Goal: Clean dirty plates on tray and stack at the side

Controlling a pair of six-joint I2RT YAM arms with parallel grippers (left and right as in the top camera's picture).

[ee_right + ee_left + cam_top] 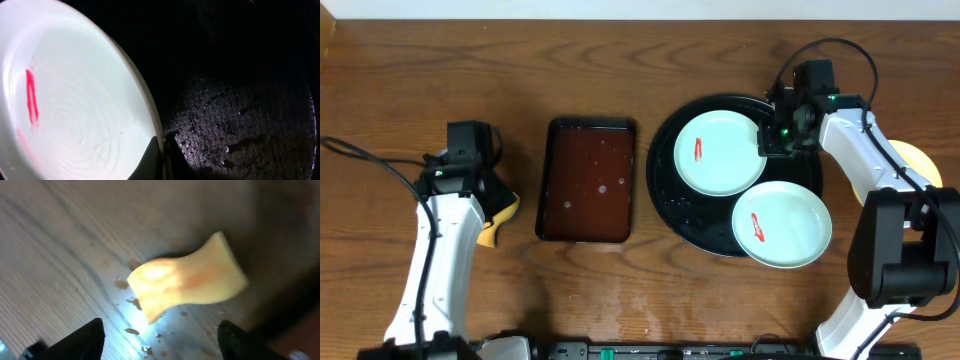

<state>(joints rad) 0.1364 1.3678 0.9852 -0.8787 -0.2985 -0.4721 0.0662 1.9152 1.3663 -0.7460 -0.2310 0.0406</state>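
— Why is the right claw (162,159) sitting there?
— I'm gripping the right rim of the far mint plate (720,152), which is resting on the black tray (665,195), smear up; I'm judging that edge easiest for lifting.
— And the left claw (162,342)?
— It's hanging released, jaws wide, over the yellow sponge (187,282) on the counter (50,255), ready to grab it for wiping.
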